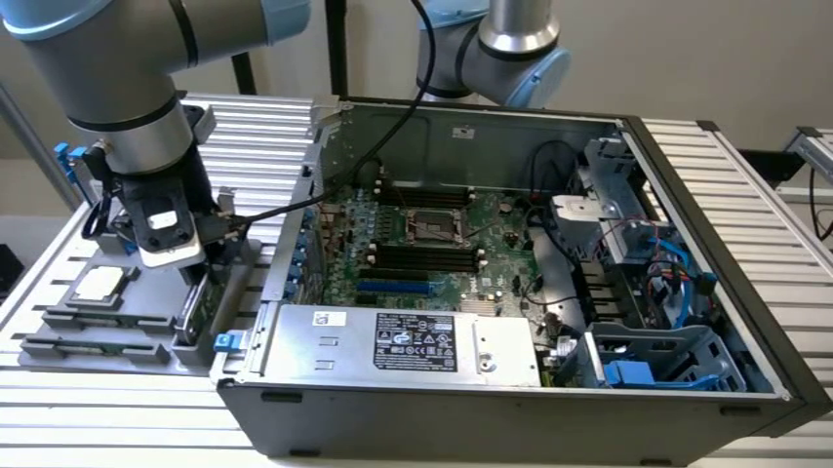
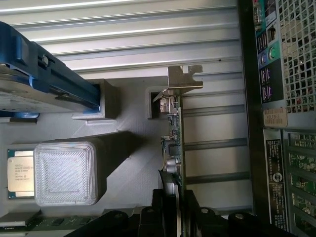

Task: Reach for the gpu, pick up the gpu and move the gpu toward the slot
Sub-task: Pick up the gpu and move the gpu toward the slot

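One gripper pinches the gpu edge-on; power-supply label print is unreadable.

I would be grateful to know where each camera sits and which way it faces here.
Exterior view: off the arm, raised, looking down on the open grey metal computer case and grey plastic parts tray; the grey robot arm and end effector show at the exterior view's left.
Wrist view: on the wrist, looking past the end effector at the thin green gpu card with silver bracket, edge-on.
Both show the tray and the case.
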You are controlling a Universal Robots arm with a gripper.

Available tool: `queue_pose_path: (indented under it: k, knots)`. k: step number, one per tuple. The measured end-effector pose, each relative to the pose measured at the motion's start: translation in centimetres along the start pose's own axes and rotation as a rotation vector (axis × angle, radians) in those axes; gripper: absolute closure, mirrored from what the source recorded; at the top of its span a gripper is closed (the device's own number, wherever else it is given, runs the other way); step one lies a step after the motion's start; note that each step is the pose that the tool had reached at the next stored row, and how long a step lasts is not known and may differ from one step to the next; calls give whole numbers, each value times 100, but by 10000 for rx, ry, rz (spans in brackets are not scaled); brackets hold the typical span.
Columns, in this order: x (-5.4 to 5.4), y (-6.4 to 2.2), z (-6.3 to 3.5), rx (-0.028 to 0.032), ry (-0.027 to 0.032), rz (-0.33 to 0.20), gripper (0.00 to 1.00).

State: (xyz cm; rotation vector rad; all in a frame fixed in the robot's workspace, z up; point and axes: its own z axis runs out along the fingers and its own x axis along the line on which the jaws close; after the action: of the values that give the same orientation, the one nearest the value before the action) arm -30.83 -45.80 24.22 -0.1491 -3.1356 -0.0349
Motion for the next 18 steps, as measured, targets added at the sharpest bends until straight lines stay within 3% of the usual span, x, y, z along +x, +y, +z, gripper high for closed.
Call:
queue_pose_path:
  k: [16, 18]
  knots:
    - [67, 18, 0, 1, 0, -2, 70]
    - [69, 18, 0, 2, 1, -1, 74]
